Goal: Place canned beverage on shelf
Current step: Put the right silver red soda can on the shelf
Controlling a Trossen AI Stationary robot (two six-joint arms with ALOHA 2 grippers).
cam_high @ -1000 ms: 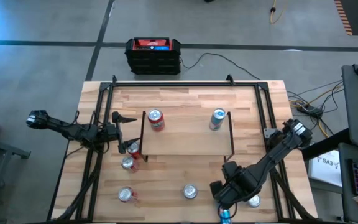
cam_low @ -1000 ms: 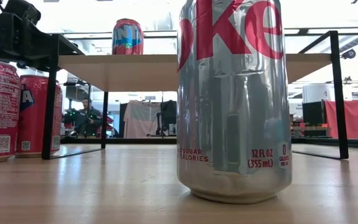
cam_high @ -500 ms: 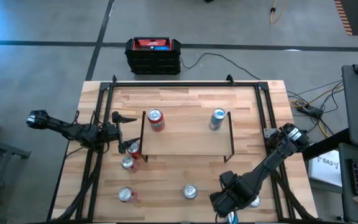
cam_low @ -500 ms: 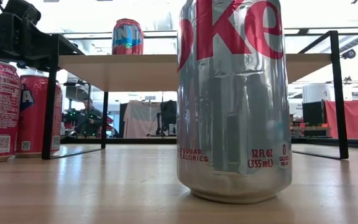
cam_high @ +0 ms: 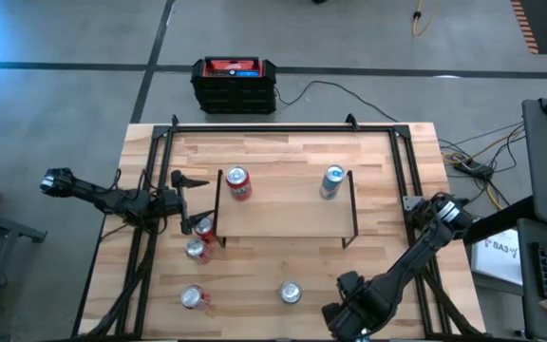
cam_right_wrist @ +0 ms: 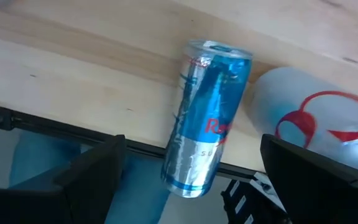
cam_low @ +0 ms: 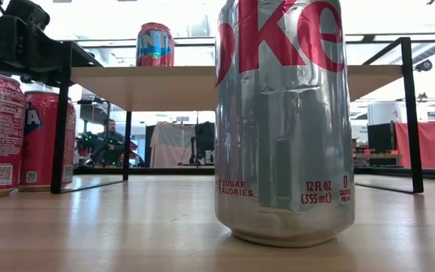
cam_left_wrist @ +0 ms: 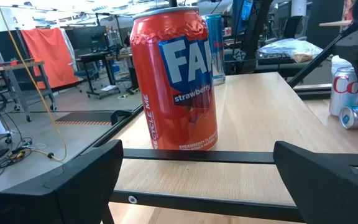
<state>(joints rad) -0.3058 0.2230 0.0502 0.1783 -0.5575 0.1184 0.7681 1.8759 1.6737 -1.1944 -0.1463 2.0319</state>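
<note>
The shelf (cam_high: 286,211) stands mid-table with a red strawberry soda can (cam_high: 238,182) and a silver-blue can (cam_high: 331,180) upright on it. My left gripper (cam_high: 180,203) is open at the shelf's left end, level with the board; in its wrist view the fingers (cam_left_wrist: 86,180) stand wide apart, short of the red can (cam_left_wrist: 176,78). My right gripper (cam_high: 348,323) is open at the table's near edge. It is above a slim blue-silver can (cam_right_wrist: 204,118) that lies on its side at that edge, one end past the edge. The fingers stand on either side of it, apart from it.
A white-and-red can (cam_right_wrist: 309,118) lies right beside the slim can. Two red cans (cam_high: 198,237) stand by the shelf's left front leg. A red can (cam_high: 192,297) and a silver diet cola can (cam_high: 291,293) stand near the front. A black-and-red box (cam_high: 235,84) sits beyond the table.
My right gripper has gone toward the table's near edge and now stands over the slim blue can, which the arm now hides in the high view. The cans and the shelf have kept still.
</note>
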